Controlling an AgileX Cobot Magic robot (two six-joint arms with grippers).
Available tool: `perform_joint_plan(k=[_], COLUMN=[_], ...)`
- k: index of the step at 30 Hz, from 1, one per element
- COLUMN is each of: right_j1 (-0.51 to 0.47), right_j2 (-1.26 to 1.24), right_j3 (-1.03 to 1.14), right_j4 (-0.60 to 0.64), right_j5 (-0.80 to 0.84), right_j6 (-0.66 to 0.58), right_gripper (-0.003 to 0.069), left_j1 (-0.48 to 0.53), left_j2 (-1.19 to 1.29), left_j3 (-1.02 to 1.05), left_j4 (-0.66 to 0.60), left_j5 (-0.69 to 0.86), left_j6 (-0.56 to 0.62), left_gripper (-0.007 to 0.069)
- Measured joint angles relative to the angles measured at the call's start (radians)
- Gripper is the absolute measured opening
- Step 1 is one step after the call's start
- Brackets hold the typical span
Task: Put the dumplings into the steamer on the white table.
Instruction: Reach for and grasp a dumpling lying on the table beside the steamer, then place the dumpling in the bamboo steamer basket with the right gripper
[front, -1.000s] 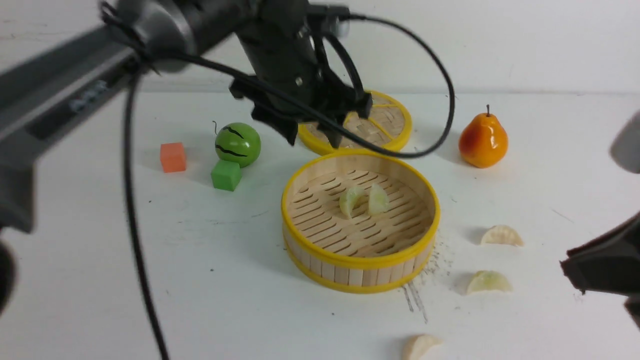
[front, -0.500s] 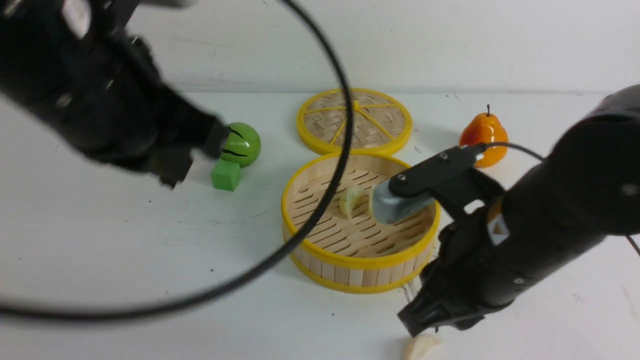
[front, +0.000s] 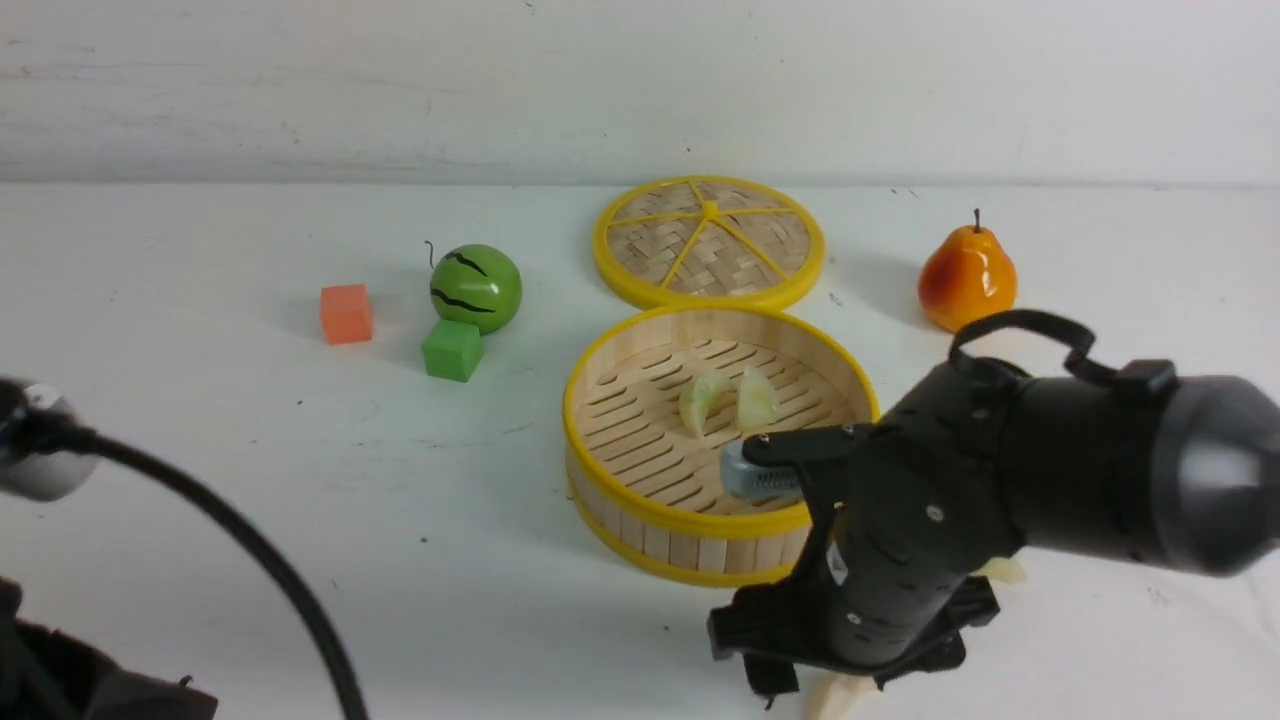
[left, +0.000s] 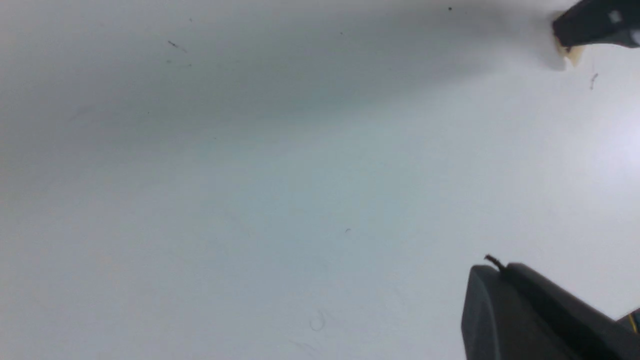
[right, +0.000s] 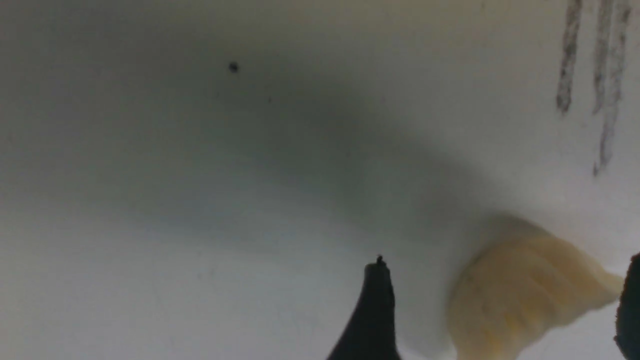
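The steamer (front: 640, 520) stands mid-table on the white table (front: 200, 450) with two dumplings (front: 703, 401) (front: 757, 397) lying on its slatted floor. My right gripper (right: 500, 310) is low at the table's near edge, open, its fingers (right: 372, 315) on either side of a cream dumpling (right: 520, 295) without touching it. In the front view that dumpling (front: 835, 698) peeks out under the right arm (front: 930, 540), and a sliver of another dumpling (front: 1003, 570) shows behind it. My left gripper (left: 502, 272) hangs shut and empty over bare table.
The woven lid (front: 710, 243) lies behind the steamer. An orange pear (front: 967, 280) stands at back right. At left are a green striped ball (front: 476, 288), a green cube (front: 452, 349) and an orange cube (front: 346, 313). The left arm's cable (front: 270, 570) crosses the near left corner.
The left arm has pulled back from above the steamer to the near left and its gripper has shut. The right arm has swung in and come down over the nearest dumpling, jaws opening.
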Motion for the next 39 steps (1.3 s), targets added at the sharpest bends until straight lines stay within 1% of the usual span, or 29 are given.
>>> perform_joint_plan(k=[3, 5, 8, 9, 11, 15, 18, 21, 22, 25, 34, 39], right_j1=[-0.004, -0.004, -0.004, -0.004, -0.004, -0.004, -0.004, -0.004, -0.004, -0.004, -0.004, -0.004], right_j2=[0.036, 0.044, 0.044, 0.043, 0.043, 0.043, 0.038, 0.028, 0.012, -0.022, -0.126, -0.127], right_j3=[0.0, 0.0, 0.0, -0.002, -0.003, -0.003, -0.011, -0.011, -0.011, -0.011, -0.011, -0.038], right_j4=[-0.058, -0.063, -0.054, -0.047, -0.037, -0.008, -0.003, -0.007, -0.016, -0.031, -0.095, -0.078], right_j5=[-0.024, -0.027, -0.018, -0.008, 0.0, 0.024, 0.03, 0.041, 0.051, 0.059, 0.053, 0.012], right_j6=[0.105, 0.135, 0.145, 0.133, 0.104, 0.022, -0.029, -0.075, -0.102, -0.132, -0.169, -0.22], right_gripper=[0.0573, 0.0547, 0.0461, 0.0416, 0.0349, 0.0155, 0.0067, 0.0033, -0.0004, -0.0015, -0.0015, -0.0015], left_j1=[0.0, 0.0, 0.0, 0.0, 0.0, 0.0, 0.0, 0.0, 0.0, 0.0, 0.0, 0.0], left_j2=[-0.051, -0.066, -0.08, -0.082, -0.084, -0.084, -0.084, -0.084, -0.084, -0.084, -0.084, -0.084], left_j3=[0.012, 0.012, 0.012, 0.012, 0.012, 0.012, 0.012, 0.012, 0.012, 0.012, 0.012, 0.012], left_j4=[0.001, 0.001, 0.001, 0.001, 0.002, 0.005, 0.006, 0.009, 0.011, 0.016, 0.024, 0.024], left_j5=[-0.005, -0.008, -0.008, -0.008, -0.008, -0.013, -0.019, -0.023, -0.023, -0.025, -0.04, -0.045], left_j6=[0.0, 0.0, -0.001, -0.001, -0.001, -0.001, -0.001, -0.001, -0.001, -0.001, -0.001, -0.001], left_gripper=[-0.0014, -0.0014, -0.0014, -0.0014, -0.0014, -0.0014, -0.0014, -0.0014, -0.0014, -0.0014, -0.0014, -0.0014])
